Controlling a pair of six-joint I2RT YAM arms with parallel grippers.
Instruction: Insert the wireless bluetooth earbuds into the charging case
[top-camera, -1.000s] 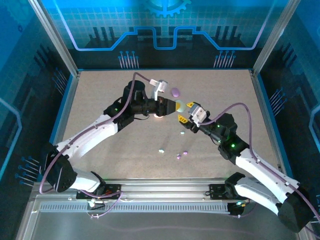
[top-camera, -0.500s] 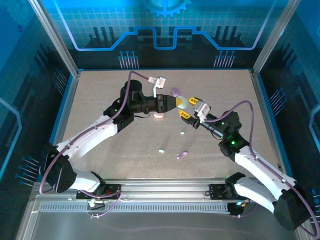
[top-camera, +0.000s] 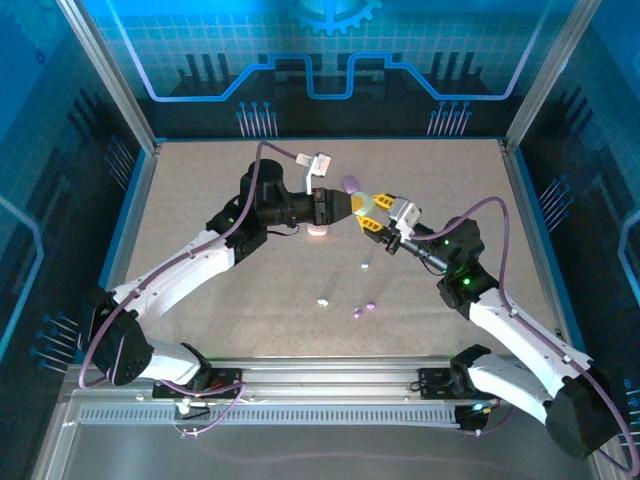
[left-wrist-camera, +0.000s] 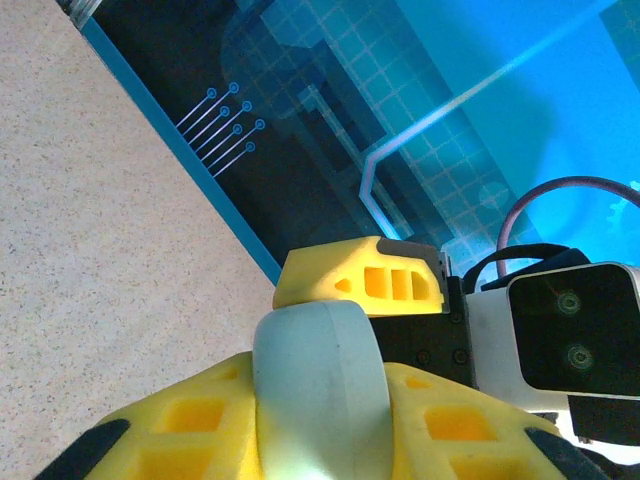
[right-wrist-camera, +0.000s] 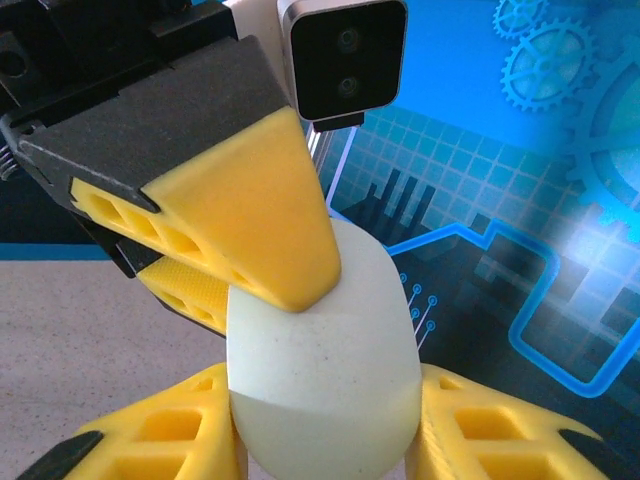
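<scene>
A pale mint charging case hangs in the air mid-table, closed, gripped from both sides. My left gripper is shut on it; in the left wrist view the case sits between the left gripper's yellow fingers. My right gripper meets it from the other side. Its jaws stand against both flanks of the case, with the right gripper low in that view. Tiny earbuds lie on the table: a mint one, a pale one and two purple ones.
A pink case lies on the table under the left wrist. A purple case lies just behind the two grippers. Blue walls and a metal frame ring the beige tabletop.
The left gripper has lifted the mint case up a little. The right gripper has moved up to it and its jaws have closed in around the case.
</scene>
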